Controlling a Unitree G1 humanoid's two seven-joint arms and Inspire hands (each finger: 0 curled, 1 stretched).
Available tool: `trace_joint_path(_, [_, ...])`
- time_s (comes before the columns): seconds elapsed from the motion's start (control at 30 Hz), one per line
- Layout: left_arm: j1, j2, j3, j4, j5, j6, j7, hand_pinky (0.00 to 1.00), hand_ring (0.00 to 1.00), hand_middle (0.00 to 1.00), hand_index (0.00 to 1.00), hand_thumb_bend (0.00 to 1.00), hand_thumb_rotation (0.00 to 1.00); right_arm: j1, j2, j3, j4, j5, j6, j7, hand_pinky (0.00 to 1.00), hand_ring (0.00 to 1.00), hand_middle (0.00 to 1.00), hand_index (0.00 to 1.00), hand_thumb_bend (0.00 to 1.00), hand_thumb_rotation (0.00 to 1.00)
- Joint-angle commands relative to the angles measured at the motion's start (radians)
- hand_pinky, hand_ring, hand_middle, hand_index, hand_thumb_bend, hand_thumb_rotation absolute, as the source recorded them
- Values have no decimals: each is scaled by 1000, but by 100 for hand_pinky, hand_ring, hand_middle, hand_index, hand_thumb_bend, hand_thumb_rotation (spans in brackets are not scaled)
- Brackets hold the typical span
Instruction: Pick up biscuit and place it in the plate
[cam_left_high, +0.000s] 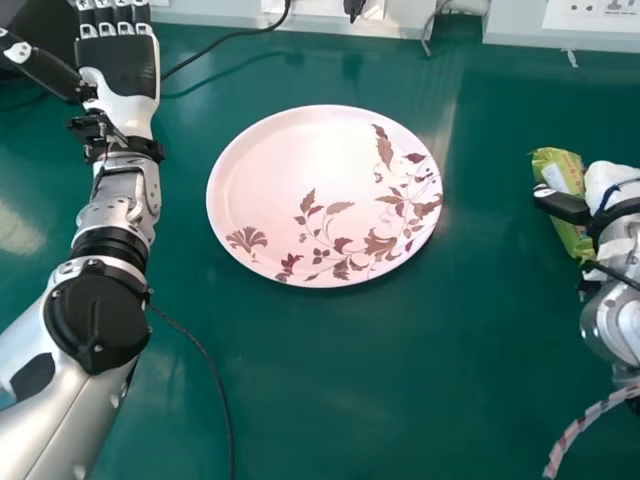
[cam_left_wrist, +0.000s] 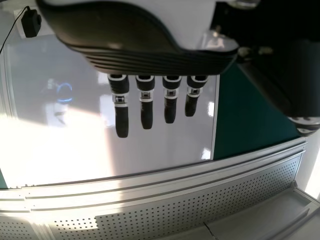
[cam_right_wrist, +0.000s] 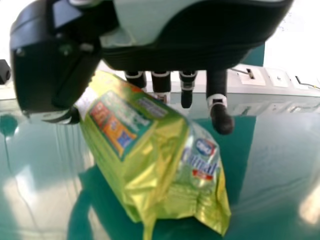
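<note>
"One plate (cam_left_high: 290, 160) lies on the counter (cam_left_high: 350, 390) in the head view, and we see brown flowers along its near and right sides. Where do we have the biscuit (cam_left_high: 553, 163)?"

"Off to the right, well apart from the plate, at our right hand (cam_left_high: 607, 180). We see the thumb lying across the green wrapper."

"And our left hand (cam_left_high: 120, 68)?"

"Beyond the plate's left side, fingers straight and thumb out to the side. A black cable (cam_left_high: 218, 375) runs along the counter near that arm."

"Now the left wrist view: our left hand (cam_left_wrist: 150, 56) is open and holds nothing, with a perforated panel (cam_left_wrist: 150, 220) farther off."

"In the right wrist view, our right hand (cam_right_wrist: 200, 37) grips the biscuit between thumb and fingers. We have it tilted, its crimped end away from the thumb."

"Behind, we see a pale strip with sockets (cam_right_wrist: 252, 75), and the glossy counter shows dark reflections."
</note>
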Motion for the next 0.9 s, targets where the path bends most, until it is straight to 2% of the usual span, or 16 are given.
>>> trace_joint_path(0.0, [-5,9,-11,-2,11,4,-19,72,89,96,99,100,47,28,-1,-2,-16,0,-3,13,12,18,47,49,51,0])
trace_joint_path(0.07, [-4,12,-14,-1,14,5,-20,70,89,96,99,100,47,31,-5,-8,-28,-1,-5,13,11,18,47,49,51,0])
trace_joint_path(0.13, [-5,13,-15,0,16,6,-17,69,89,95,99,100,47,33,-9,-13,-38,-4,-7,13,10,17,32,49,50,3])
trace_joint_path(0.17, [-4,13,-17,0,17,5,-21,68,88,95,99,100,47,34,-11,-15,-43,-5,-7,15,10,17,27,49,50,4])
trace_joint_path(0.23, [-5,11,-17,0,19,-4,-17,68,89,96,100,100,47,33,-15,-19,-49,-10,-7,24,9,16,24,49,50,5])
trace_joint_path(0.37, [-7,11,-14,2,21,-6,-11,75,90,97,100,100,46,30,-16,-33,-63,-12,-3,29,8,15,23,49,50,5])
trace_joint_path(0.87, [-8,8,-13,-1,26,-13,-2,79,89,96,98,100,44,39,-13,-63,-139,-34,-3,44,6,14,21,49,50,6])
